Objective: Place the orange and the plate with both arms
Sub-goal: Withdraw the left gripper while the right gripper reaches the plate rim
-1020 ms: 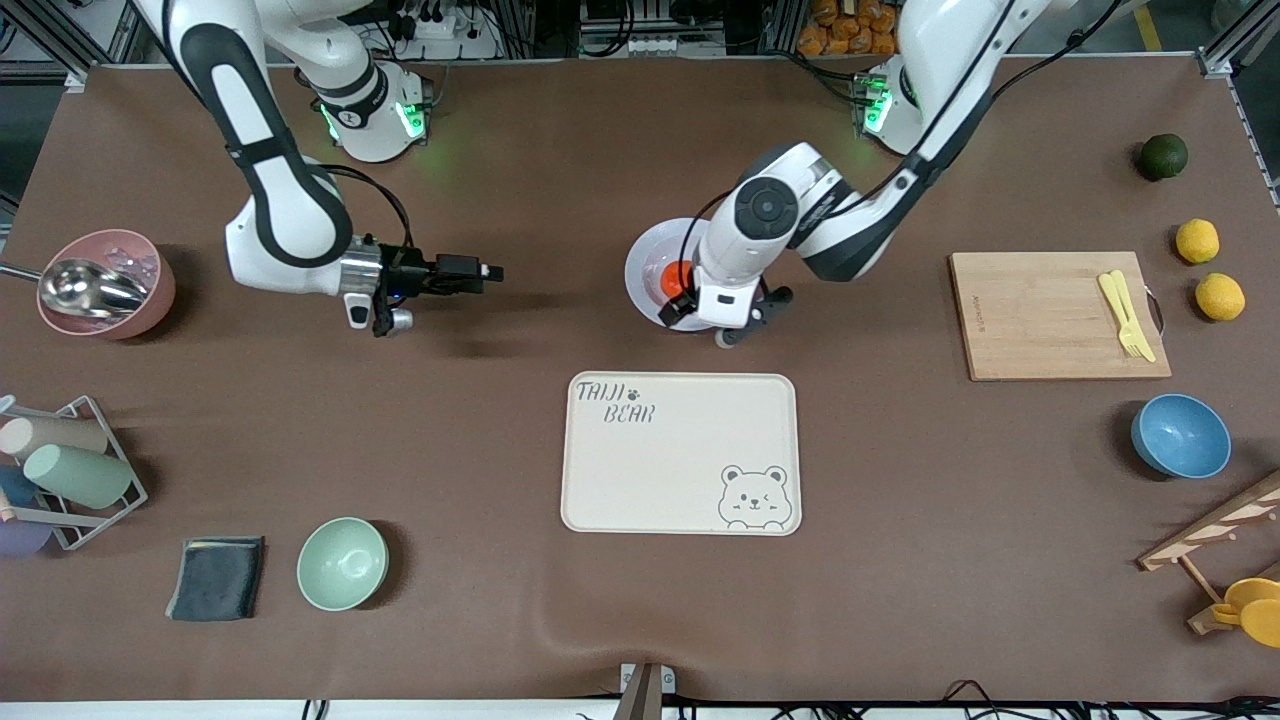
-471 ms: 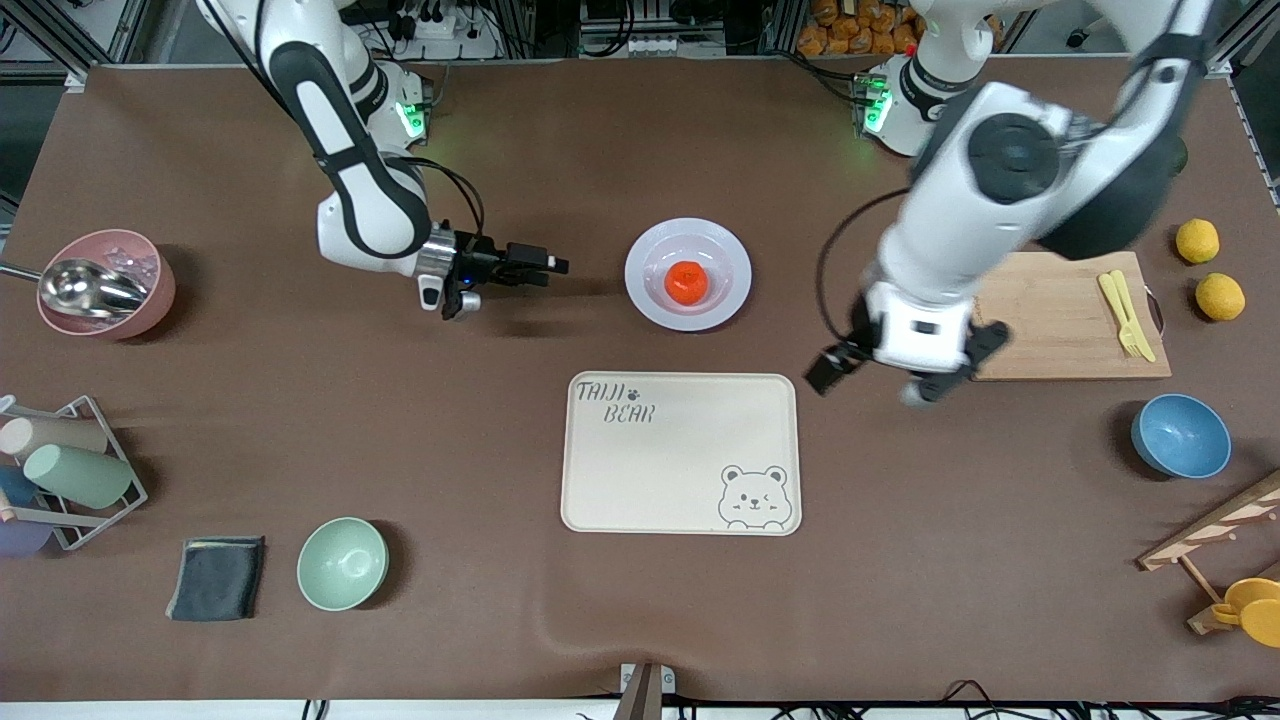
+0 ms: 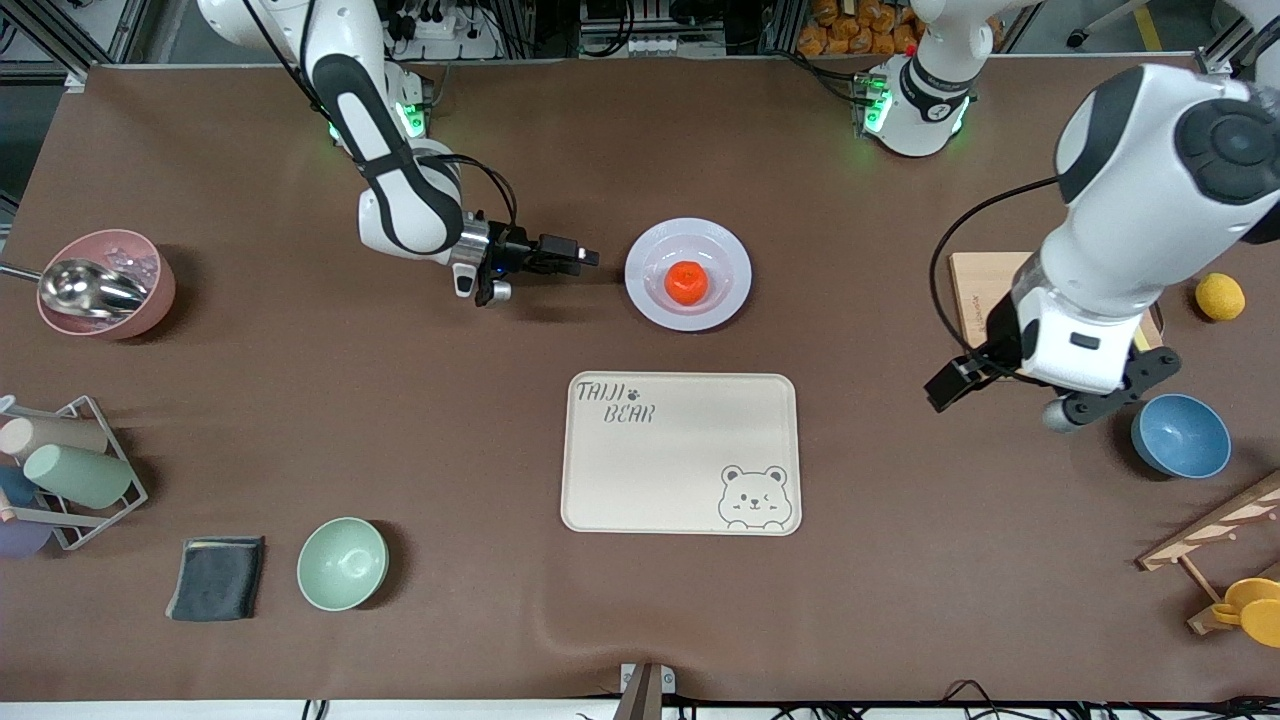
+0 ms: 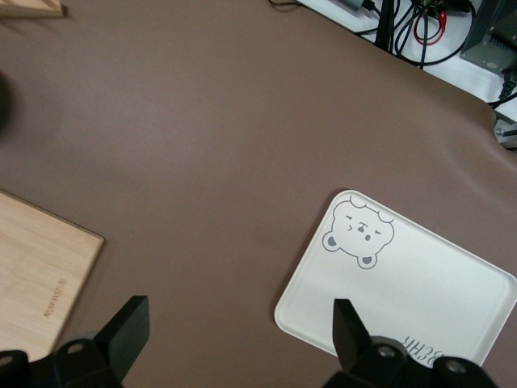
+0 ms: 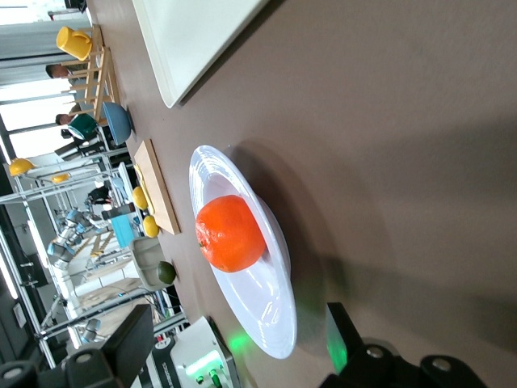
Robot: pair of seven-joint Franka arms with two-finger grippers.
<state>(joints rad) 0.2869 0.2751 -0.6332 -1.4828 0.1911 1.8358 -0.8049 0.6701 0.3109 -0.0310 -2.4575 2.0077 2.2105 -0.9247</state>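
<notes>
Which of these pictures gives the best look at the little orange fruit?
The front view: the orange sits whole in the middle of the plate. The right wrist view shows it closer but from a low angle. The left wrist view misses it.

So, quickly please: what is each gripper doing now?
Left gripper: open, empty, over the table.
Right gripper: open, empty, beside the plate.

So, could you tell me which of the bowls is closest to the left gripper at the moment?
The blue bowl, at the left arm's end of the table: the open left gripper hangs high above the table, well off from it. The green bowl and pink bowl sit at the right arm's end.
</notes>
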